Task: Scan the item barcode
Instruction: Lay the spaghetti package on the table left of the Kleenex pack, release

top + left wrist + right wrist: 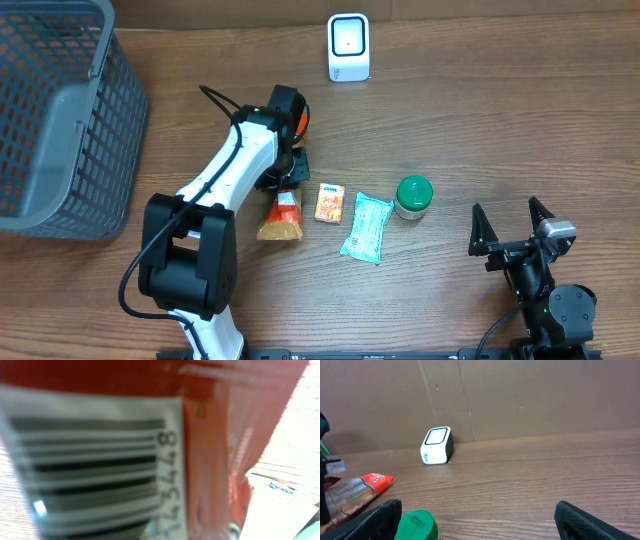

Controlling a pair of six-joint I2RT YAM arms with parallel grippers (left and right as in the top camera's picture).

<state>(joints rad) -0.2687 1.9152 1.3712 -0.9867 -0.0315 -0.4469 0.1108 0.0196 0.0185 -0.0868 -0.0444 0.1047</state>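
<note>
A red and orange snack packet [282, 215] lies left of centre, its middle under my left gripper [287, 182], which is shut on that part. The left wrist view is filled by the packet [215, 435] and its white barcode label [95, 465], blurred and very close; my own fingers do not show there. The white scanner [348, 47] stands upright at the back of the table, also in the right wrist view as the scanner [436, 445]. My right gripper [510, 235] rests open at the front right with nothing between its fingers [375, 520].
A small orange packet [330, 201], a pale teal pouch [366, 227] and a green-lidded jar [413, 196] lie in a row right of the snack packet. A grey mesh basket [60, 120] occupies the far left. A brown wall backs the table.
</note>
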